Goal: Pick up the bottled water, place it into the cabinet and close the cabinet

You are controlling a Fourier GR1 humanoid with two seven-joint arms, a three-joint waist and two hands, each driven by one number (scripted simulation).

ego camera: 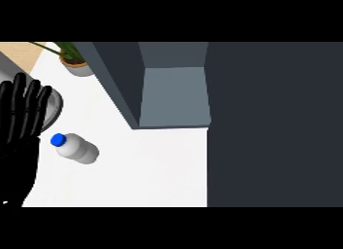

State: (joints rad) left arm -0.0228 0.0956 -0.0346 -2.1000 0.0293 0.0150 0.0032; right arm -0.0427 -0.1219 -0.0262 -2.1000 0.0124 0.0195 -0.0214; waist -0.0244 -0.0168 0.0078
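One hand is visible: the left hand (16,131) at the view's left edge, fingers straight and pointing up, holding nothing. The bottled water (76,148), white with a blue cap (58,140), stands on the white counter (145,170) just beside that hand, apart from it as far as can be seen. The cabinet (174,92) lies above and to the right of the bottle, its grey interior exposed, its dark door (282,126) filling the right side. A potted plant (75,61) sits near the top left. A grey round rim (56,107) shows behind the fingers.
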